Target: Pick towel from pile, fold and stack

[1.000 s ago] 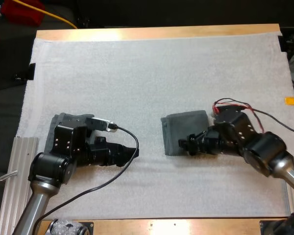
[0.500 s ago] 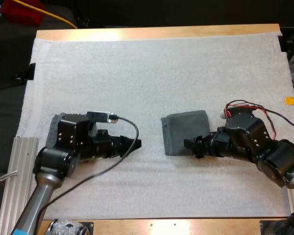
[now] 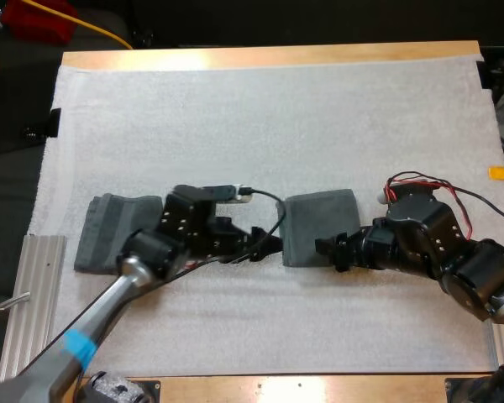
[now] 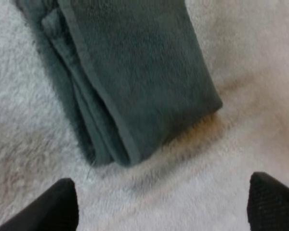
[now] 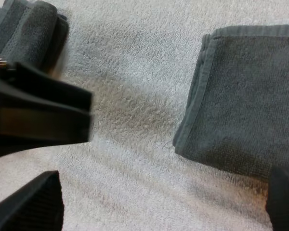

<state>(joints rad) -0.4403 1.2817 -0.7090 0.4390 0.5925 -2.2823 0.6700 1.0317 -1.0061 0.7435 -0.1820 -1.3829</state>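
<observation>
A dark grey-green towel (image 3: 319, 225), folded into a small square, lies on the white mat right of centre. My left gripper (image 3: 271, 244) reaches it from the left, just short of its left edge. In the left wrist view the folded towel (image 4: 135, 82) lies ahead of my open left gripper (image 4: 164, 207). My right gripper (image 3: 327, 248) sits at the towel's near right corner. The right wrist view has the towel's corner (image 5: 245, 106) between open fingers (image 5: 33, 202), with the left arm's gripper (image 5: 38, 115) opposite. A second folded towel (image 3: 113, 231) lies at the left.
An aluminium rail (image 3: 29, 294) stands off the mat's near left corner. The wooden table edge (image 3: 269, 57) runs along the far side. The white mat (image 3: 260, 126) stretches bare behind both towels.
My left arm has swung right, off the left towel and up to the middle towel's left edge, uncovering the left towel. The right gripper drew back slightly, then stayed.
</observation>
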